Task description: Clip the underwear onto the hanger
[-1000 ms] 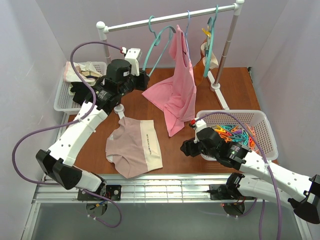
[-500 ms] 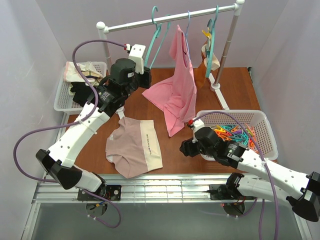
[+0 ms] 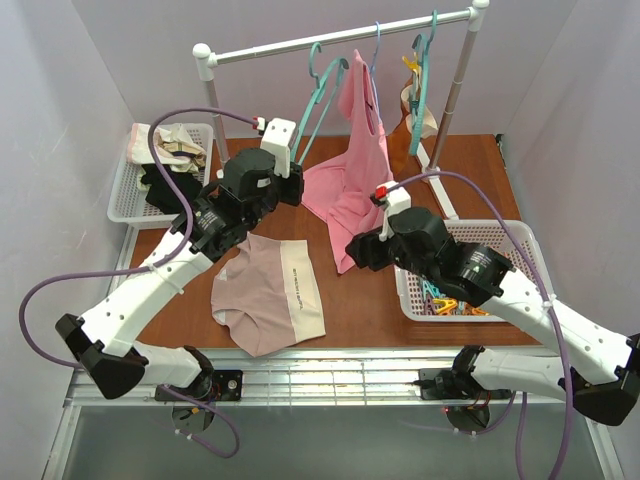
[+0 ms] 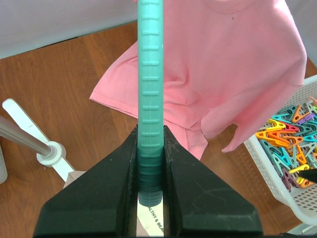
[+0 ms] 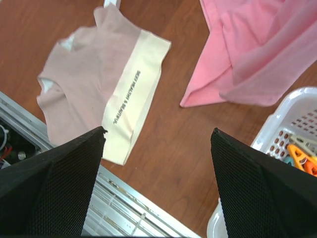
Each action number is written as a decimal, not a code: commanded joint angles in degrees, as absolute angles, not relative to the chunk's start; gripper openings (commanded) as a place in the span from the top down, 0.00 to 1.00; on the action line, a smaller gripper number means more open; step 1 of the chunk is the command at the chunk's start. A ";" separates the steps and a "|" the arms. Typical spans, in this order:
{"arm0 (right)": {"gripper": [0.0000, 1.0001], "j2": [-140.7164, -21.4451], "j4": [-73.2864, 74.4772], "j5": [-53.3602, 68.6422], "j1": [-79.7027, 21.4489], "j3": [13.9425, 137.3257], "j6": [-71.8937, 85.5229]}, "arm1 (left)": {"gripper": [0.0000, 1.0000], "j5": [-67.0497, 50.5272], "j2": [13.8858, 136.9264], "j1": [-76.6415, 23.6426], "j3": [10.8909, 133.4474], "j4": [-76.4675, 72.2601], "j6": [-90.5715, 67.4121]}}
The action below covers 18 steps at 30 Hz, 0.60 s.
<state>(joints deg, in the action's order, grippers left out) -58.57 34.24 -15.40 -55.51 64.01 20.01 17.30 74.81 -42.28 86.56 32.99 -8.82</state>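
Note:
The underwear (image 3: 270, 293), dusty pink with a cream band, lies flat on the table near the front edge; it also shows in the right wrist view (image 5: 101, 94). The teal hanger (image 3: 318, 95) is off the rail, held up by one arm. My left gripper (image 3: 290, 180) is shut on the hanger's ribbed arm (image 4: 150, 89), which runs straight up between the fingers. My right gripper (image 3: 357, 252) is open and empty, above the table between the underwear and the pink top (image 3: 352, 185); its fingers (image 5: 54, 183) are wide apart.
A rail (image 3: 340, 37) at the back holds the pink top on a thin blue hanger and a teal hanger with a yellow clip (image 3: 414, 66). A white basket of coloured clips (image 3: 520, 240) sits at right. Another white basket with clothes (image 3: 135, 185) sits at left.
My left gripper has moved slightly toward the front edge with the teal hanger. My right arm has risen and moved back from the front edge toward the pink top.

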 commanded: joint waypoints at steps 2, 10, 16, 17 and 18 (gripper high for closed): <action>0.22 -62.91 36.12 -17.67 -55.37 74.32 17.76 | 1.00 24.51 70.93 -45.69 84.55 31.73 -7.38; 0.22 -72.59 35.95 -17.93 -53.09 95.43 17.49 | 1.00 35.05 67.42 -52.37 78.06 31.29 -7.73; 0.23 -78.38 36.03 -13.64 -47.91 104.85 19.51 | 1.00 41.91 66.36 -57.47 73.57 31.20 -8.70; 0.23 -79.09 36.04 -12.32 -47.03 105.38 20.47 | 1.00 43.58 66.62 -58.18 73.22 31.29 -8.88; 0.23 -79.80 36.12 -11.26 -45.89 105.90 20.83 | 1.00 44.46 66.80 -58.97 73.04 31.20 -9.05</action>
<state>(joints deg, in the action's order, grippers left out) -77.62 36.45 -14.66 -48.25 103.48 18.83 37.63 67.99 -56.99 73.69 32.51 -8.32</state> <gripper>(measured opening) 0.770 0.094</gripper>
